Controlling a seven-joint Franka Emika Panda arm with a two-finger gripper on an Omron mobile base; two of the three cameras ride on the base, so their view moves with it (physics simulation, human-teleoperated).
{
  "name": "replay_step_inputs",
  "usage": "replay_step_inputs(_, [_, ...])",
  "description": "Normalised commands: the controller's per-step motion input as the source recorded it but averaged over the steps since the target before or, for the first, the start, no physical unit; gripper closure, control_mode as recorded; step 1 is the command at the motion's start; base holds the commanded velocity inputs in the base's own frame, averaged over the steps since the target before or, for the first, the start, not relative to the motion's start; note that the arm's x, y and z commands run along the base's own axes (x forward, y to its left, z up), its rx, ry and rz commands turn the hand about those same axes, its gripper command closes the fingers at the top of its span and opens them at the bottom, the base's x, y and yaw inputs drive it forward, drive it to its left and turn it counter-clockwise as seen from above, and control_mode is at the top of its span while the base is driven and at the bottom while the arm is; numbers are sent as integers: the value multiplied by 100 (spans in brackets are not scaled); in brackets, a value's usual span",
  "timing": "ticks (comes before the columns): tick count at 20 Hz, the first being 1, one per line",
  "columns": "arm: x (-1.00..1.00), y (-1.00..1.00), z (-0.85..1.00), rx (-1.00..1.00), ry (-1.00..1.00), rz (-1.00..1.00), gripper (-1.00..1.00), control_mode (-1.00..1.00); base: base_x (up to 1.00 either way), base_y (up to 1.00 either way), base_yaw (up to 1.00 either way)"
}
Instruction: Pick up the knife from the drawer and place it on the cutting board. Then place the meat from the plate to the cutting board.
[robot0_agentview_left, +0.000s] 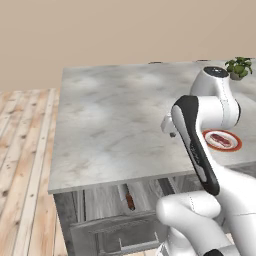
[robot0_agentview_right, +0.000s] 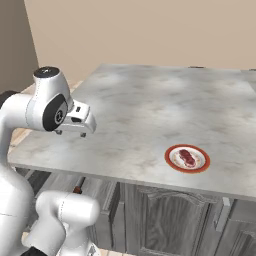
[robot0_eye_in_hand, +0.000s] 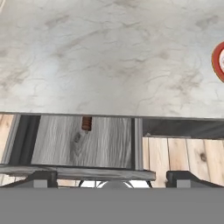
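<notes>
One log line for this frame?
phase: reach knife | grey wood-grain drawer: open | reddish-brown-handled knife: inside | claw: open, above | raw meat: on red-rimmed plate

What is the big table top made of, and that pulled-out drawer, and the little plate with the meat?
The counter top looks like polished grey marble or stone: cloudy veins, soft sheen. The drawer seems to be grey-stained wood, since grain lines and a knot show on its bottom. The plate looks like glazed ceramic, smooth white with a red-orange rim, though plastic could look the same.
</notes>
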Motion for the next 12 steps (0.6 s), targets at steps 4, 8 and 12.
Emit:
replay_step_inputs(4, [-30, 0, 0, 0, 6, 0, -100, -100, 0, 0, 0])
replay_step_inputs(8, [-38, -4, 0, 0, 5, 0, -100, -100, 0, 0, 0])
replay_step_inputs(12, [0, 0, 0, 0, 0, 0, -100, 100, -62, -70, 0])
